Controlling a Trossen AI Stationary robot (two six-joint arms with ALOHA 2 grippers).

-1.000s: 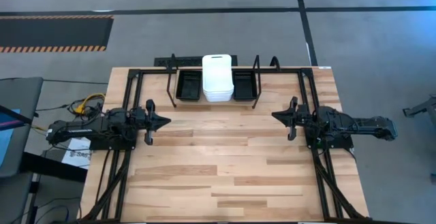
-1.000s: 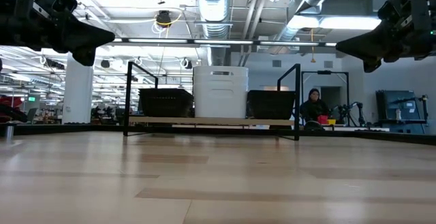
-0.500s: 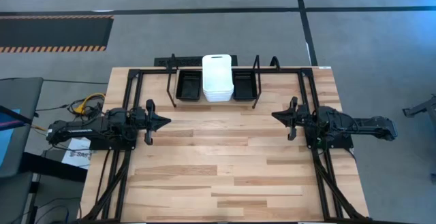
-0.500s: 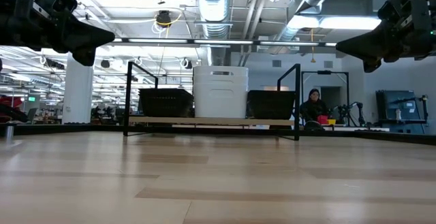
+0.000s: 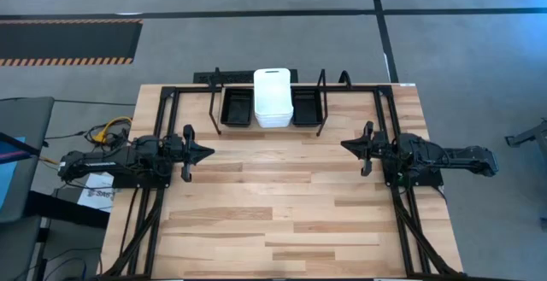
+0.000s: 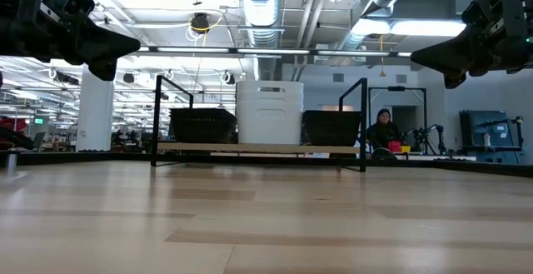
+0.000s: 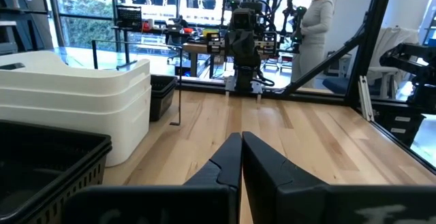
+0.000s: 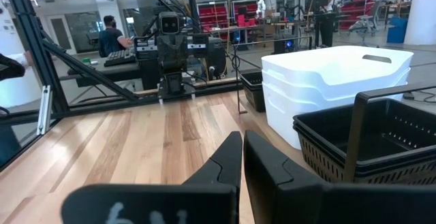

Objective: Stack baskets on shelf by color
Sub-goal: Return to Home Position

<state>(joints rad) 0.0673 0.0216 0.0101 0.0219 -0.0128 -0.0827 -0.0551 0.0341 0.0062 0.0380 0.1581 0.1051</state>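
Nothing moved since earlier frames. Left gripper and right gripper hover at opposite sides of the light wood table, fingers pressed together, empty. Smooth white rectangular baskets sit stacked mid-rack, with black mesh plastic baskets flanking them, on the black wire-frame shelf. Homing step; sorting looks finished, arms need only settle.

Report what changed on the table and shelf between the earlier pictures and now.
Nothing visibly changed. The left gripper and the right gripper hang shut and empty over the table, facing each other, just as before. On the shelf the white baskets stay stacked in the middle, with the left black stack and the right black stack on either side, all in the same places.
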